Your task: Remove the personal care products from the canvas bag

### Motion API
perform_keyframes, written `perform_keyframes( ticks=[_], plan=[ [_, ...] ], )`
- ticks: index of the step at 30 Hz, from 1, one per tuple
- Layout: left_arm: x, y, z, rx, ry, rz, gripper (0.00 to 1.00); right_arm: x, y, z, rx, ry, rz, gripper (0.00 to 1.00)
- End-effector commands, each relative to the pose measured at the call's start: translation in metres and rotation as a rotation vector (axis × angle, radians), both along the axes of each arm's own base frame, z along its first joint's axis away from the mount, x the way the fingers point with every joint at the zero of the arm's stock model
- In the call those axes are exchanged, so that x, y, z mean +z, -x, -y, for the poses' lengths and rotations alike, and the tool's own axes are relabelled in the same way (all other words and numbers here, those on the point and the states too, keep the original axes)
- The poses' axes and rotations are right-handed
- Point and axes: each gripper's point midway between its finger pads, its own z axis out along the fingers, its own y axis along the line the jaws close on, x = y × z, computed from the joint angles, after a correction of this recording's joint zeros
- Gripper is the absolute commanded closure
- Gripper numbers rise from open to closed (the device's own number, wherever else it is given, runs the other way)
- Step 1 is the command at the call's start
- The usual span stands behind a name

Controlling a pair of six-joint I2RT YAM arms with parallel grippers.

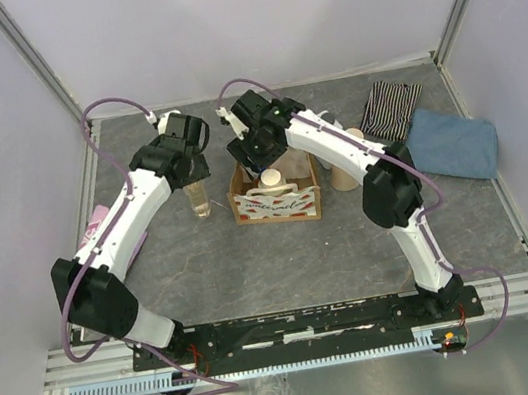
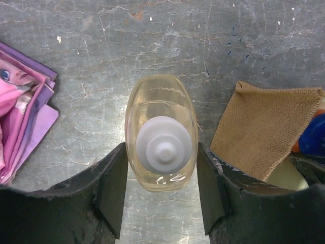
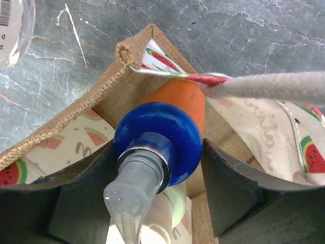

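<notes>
Between the clamped fingers of the left gripper (image 2: 161, 188), a yellowish bottle (image 2: 161, 96) stands outside the canvas bag (image 2: 264, 127). The right gripper (image 3: 160, 178) straddles the orange bottle (image 3: 177, 107) inside the bag, grip unclear; a whitish bottle (image 3: 172, 216) lies beneath.

Bright, even, diffuse light; soft shadows; slight close-range blur in wrist views.

In canvas bag (image 1: 276, 208): orange bottle (image 3: 181, 99) (blue pump); yellowish bottle (image 2: 161, 91) upright outside

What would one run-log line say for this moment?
left gripper: holds clear bottle outside bag | right gripper: closing on orange bottle in bag
</notes>
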Motion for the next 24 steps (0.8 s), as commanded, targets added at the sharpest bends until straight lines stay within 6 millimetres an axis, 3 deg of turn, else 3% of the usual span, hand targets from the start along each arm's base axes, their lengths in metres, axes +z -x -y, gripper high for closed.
perform_keyframes(
  ticks=[1, 9, 15, 18, 20, 21, 24],
  plan=[
    [0.047, -0.024, 0.006, 0.045, 0.102, 0.255, 0.92, 0.007, -0.008, -0.001, 0.001, 0.009, 0.063, 0.35],
    [0.013, -0.019, 0.008, 0.043, 0.109, 0.204, 0.92, 0.02, -0.012, 0.0, -0.016, -0.006, 0.123, 0.57],
    [-0.002, -0.011, 0.004, 0.055, 0.11, 0.19, 0.87, 0.06, -0.014, 0.004, -0.036, -0.07, 0.211, 0.59],
    [-0.007, -0.006, 0.004, 0.051, 0.118, 0.183, 0.7, 0.084, -0.014, 0.005, -0.054, -0.108, 0.253, 0.59],
    [-0.011, -0.002, 0.005, 0.045, 0.122, 0.17, 0.42, 0.102, -0.013, 0.008, -0.063, -0.135, 0.28, 0.59],
    [-0.012, 0.0, 0.004, 0.046, 0.126, 0.165, 0.34, 0.108, -0.012, 0.008, -0.065, -0.145, 0.288, 0.59],
    [-0.01, 0.005, 0.004, 0.049, 0.141, 0.162, 0.26, 0.132, -0.009, 0.014, -0.084, -0.18, 0.321, 0.59]
  ],
)
